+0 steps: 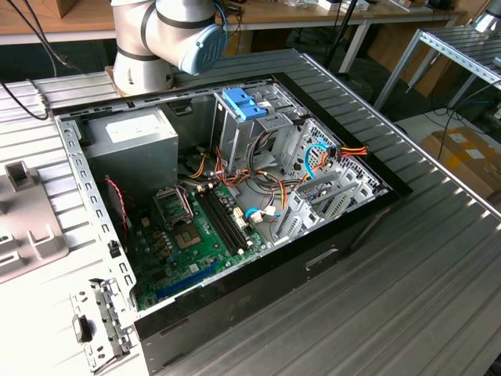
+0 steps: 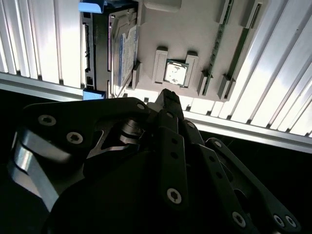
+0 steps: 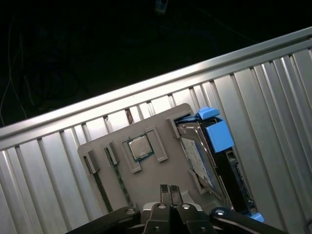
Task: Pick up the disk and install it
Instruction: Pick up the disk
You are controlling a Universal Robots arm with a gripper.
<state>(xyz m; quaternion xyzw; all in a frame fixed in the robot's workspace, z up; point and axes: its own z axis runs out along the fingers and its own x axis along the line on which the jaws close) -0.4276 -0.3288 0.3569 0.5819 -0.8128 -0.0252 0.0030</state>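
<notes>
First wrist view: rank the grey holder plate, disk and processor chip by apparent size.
1. grey holder plate
2. disk, standing tilted in the plate, so foreshortened
3. processor chip, clearly smallest

Drive cage: upper middle of the exterior view; a blue carrier sits at its top
Cables: orange, black and blue strands cross the case between cage and motherboard
Table: bare ribbed top at right and lower right
Holder tray: the disk stands on edge in an end slot, chip pocket just beside it, upper edge free
</notes>
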